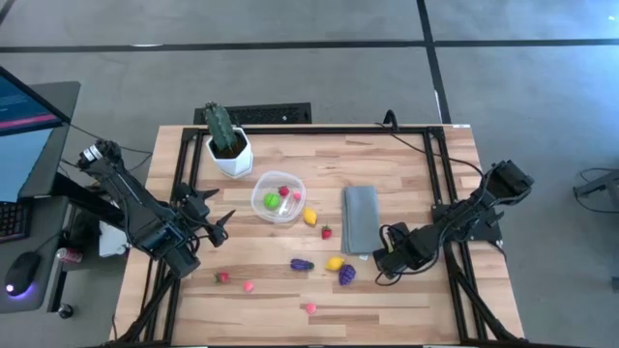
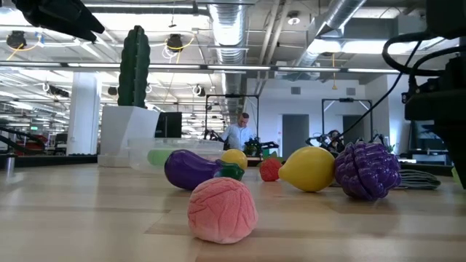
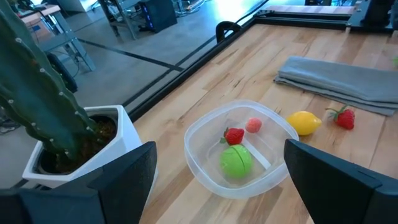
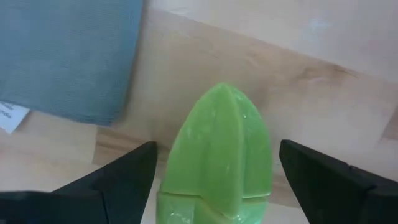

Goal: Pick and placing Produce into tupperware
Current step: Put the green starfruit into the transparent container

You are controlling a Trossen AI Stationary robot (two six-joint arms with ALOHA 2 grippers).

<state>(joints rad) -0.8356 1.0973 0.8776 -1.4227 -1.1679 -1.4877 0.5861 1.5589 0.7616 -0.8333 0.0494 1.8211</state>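
Near the far-left part of the wooden table (image 1: pixel 406 290), beside the white pot (image 1: pixel 232 155) with its cactus (image 1: pixel 220 124), sits the clear tupperware (image 1: pixel 278 196), and I can count three pieces already in it: a round green one (image 3: pixel 236 160), a small red strawberry-like one (image 3: pixel 234 135) and a little pink one (image 3: pixel 254 124). So the job looks to me only partly done, since most of the produce is out on the boards: a yellow lemon (image 1: pixel 310 217) and a strawberry (image 1: pixel 327 232) just beside the container, then a purple eggplant (image 1: pixel 301 264), a second yellow fruit (image 1: pixel 335 262) and a purple bunch (image 1: pixel 346 275) nearer the front, plus a red piece (image 1: pixel 223 277) and two pink ones (image 1: pixel 249 285) at the front edge. The right gripper (image 1: pixel 385 259) is down low at the right end, just off the near corner of the grey cloth (image 1: pixel 361 219), arm folded in from the right rail; its jaws stand wide with a green ridged piece (image 4: pixel 219 155) sitting between them, not touching either finger, so I'd judge it is about to be gripped rather than held. The left gripper (image 1: pixel 221 224) hangs over the left side, pointed toward the tupperware, fingers spread fully and empty, apparently waiting.
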